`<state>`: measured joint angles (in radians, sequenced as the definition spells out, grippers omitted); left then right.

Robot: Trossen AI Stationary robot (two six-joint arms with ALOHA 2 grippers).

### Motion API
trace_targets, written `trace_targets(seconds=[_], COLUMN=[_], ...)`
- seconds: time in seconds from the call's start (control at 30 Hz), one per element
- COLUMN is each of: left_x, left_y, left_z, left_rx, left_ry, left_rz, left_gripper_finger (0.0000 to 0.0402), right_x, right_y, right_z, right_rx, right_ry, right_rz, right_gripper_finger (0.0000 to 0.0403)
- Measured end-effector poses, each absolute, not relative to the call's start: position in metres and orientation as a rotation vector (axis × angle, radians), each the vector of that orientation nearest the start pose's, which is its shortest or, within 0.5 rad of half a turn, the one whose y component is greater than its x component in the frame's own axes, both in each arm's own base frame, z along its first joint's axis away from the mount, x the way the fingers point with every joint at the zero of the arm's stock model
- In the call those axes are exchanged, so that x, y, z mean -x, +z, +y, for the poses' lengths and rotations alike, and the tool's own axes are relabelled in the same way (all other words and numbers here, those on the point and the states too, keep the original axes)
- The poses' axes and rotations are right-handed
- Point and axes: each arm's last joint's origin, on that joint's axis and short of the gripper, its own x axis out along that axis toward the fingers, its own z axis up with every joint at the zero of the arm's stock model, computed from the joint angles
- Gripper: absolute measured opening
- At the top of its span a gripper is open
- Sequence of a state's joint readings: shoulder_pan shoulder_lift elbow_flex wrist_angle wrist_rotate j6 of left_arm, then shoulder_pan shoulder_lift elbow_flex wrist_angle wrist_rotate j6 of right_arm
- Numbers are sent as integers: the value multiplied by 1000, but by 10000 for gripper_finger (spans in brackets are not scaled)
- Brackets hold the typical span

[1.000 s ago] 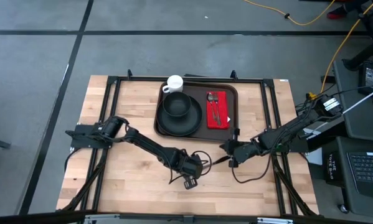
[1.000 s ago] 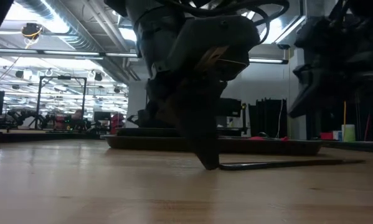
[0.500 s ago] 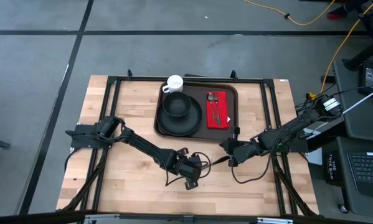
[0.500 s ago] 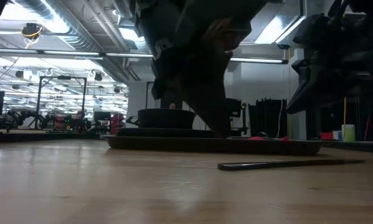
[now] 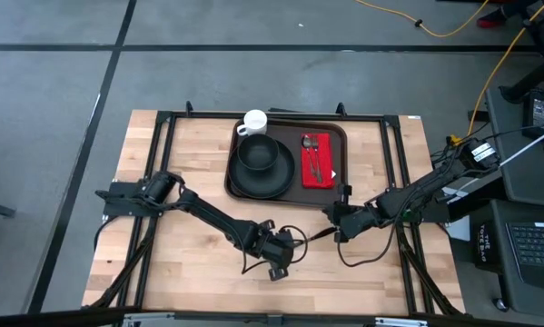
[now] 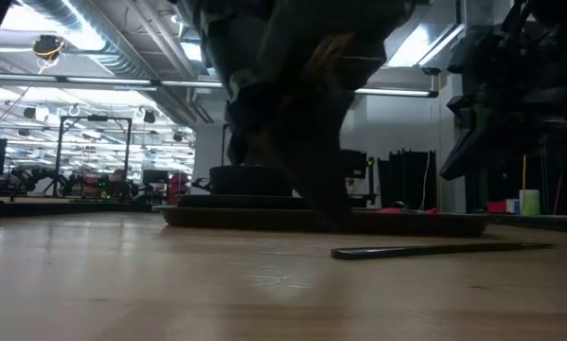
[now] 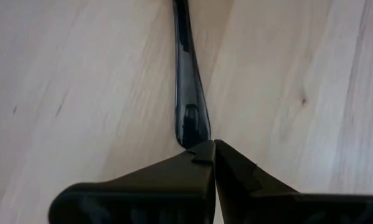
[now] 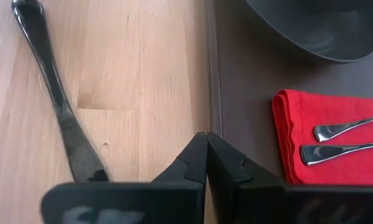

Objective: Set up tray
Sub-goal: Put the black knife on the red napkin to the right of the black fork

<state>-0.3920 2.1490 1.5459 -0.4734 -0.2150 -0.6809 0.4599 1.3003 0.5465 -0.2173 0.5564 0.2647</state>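
At upper centre of your high view sits the tray (image 5: 290, 160), carrying a black plate (image 5: 261, 173) and red napkin (image 5: 317, 162). Lower centre, your left gripper (image 5: 290, 247) is pinched closed with nothing in it, beside a dark utensil (image 7: 187, 93) on the table (image 5: 181, 272). Right of it, your right gripper (image 5: 333, 216) is likewise closed and empty.

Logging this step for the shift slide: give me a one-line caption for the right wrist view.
Shut right end effector over the tray edge, knife on bare wood, red napkin holding two utensil handles.
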Motion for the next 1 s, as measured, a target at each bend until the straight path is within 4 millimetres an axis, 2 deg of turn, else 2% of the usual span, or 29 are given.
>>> trace_targets(seconds=[0.63,1.0], left_x=[-417,-414], left_y=[146,136], left_z=[-158,-156], left_rx=[301,349], left_ry=[204,198], left_rz=[1034,1045], left_gripper_finger=[2,2], right_x=[-205,-205], right_y=[158,158], right_z=[85,85], right_rx=[228,228], right_ry=[-194,-195], right_rz=[826,825], right_gripper_finger=[12,12])
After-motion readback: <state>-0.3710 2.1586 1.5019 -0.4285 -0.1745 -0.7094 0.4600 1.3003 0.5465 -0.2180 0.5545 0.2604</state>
